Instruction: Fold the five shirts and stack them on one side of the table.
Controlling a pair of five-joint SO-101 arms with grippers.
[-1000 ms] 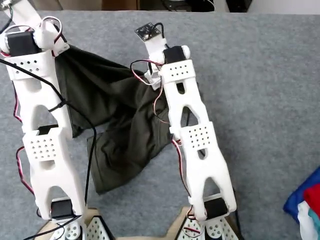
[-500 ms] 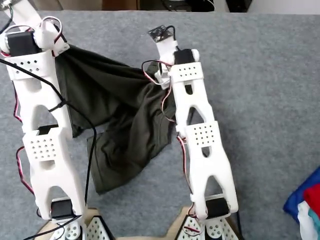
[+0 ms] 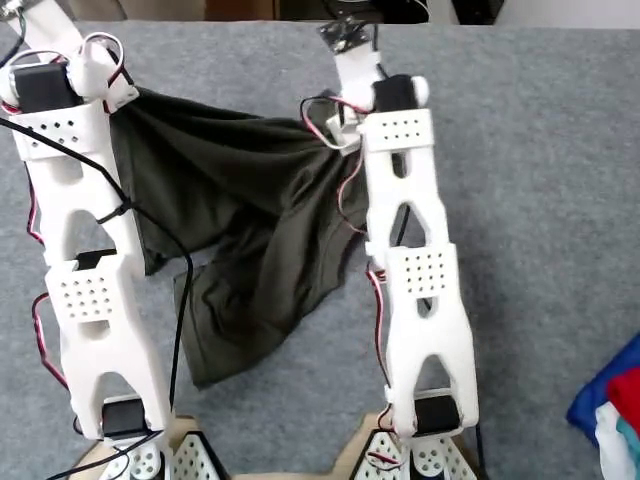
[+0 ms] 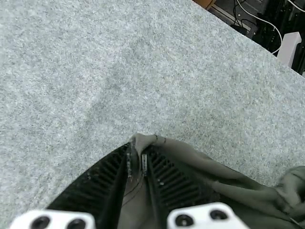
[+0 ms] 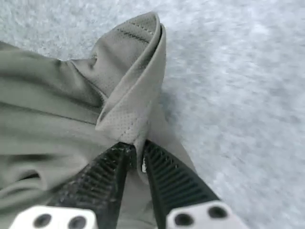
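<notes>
The left gripper has its two black jaws pressed tight on a corner of the dark green shirt, and a tiny tip of cloth pokes out past them. The right gripper is pinching too, on a folded bit of the shirt's hem. The top edge of the shirt runs between the two grippers at the far side of the grey table. The rest of it sags back toward the robot in a crumpled, twisted bunch between the two arms. A pile of bright clothes sits at the near right edge of the table, well apart from the green shirt; these may be more of the shirts. It looks like the robot is at the spreading-out step, before any fold is made. Next, both grippers should hold on tight, pull the edge straight and even, and lay the shirt down flat so the lumps come out.
</notes>
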